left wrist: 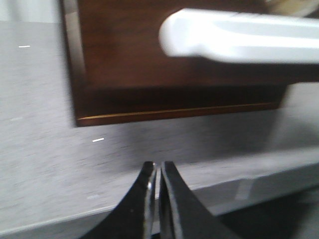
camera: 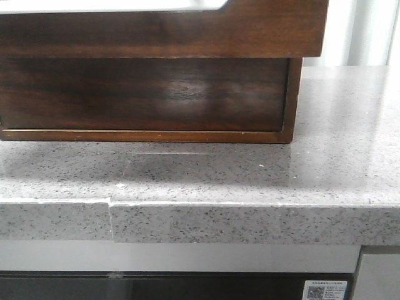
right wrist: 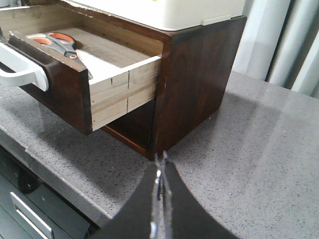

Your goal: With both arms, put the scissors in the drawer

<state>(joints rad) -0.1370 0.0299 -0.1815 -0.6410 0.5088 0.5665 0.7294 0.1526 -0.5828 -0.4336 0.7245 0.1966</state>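
The drawer [right wrist: 65, 87] of the dark brown wooden box [right wrist: 199, 74] stands pulled out over the countertop. The scissors [right wrist: 60, 42], with orange handles edged in dark grey, lie inside it on the pale wood floor. The drawer front carries a white bar handle [left wrist: 239, 37], also in the right wrist view [right wrist: 22, 74]. In the front view the drawer front [camera: 162, 28] fills the top. My left gripper [left wrist: 158, 167] is shut and empty, in front of the drawer over the counter. My right gripper [right wrist: 162, 158] is shut and empty, near the box's front right corner.
A grey speckled stone countertop [camera: 250, 181] bears the box; its front edge [camera: 187, 222] has a seam at the left. A white object [right wrist: 174, 10] sits on top of the box. Pale curtains [right wrist: 284, 40] hang behind.
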